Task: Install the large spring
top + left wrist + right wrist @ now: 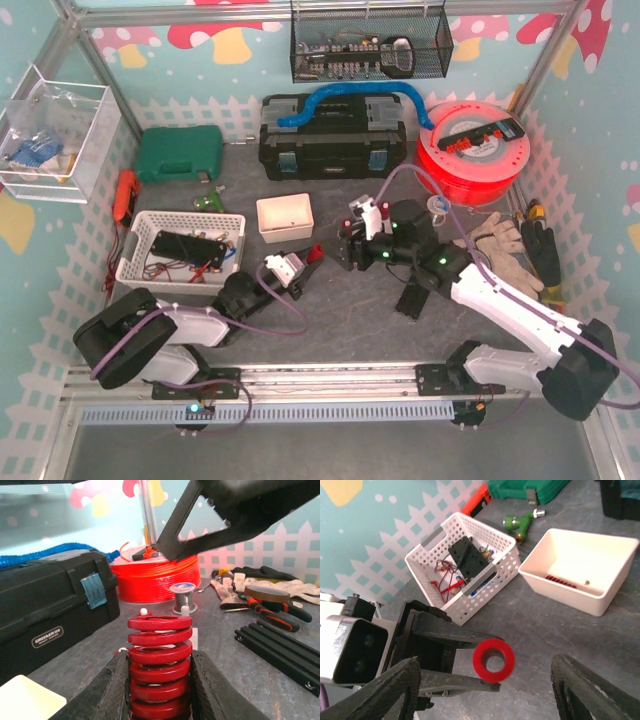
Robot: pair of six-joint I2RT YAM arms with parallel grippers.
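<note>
Left gripper [160,666]: clenched on the large spring [160,647], 2 fingers [112,690] pressed to opposite sides of the red coils, about 3 coils standing clear past the fingertips. The spring is off the table, just in front and to the right of the cream tray [285,217]. Right gripper [486,666]: released, jaws spread wide, facing the spring's open end, to the right of the tray. Cream tray: 1 small red ribbed part [562,579] lying inside. White basket [180,245]: just left of the tray, holding black parts and wires. Black toolbox [333,140]: behind the tray. Red spool [472,150]: behind and well right of the tray. Black rail [280,650]: flat on the table, right of the tray.
</note>
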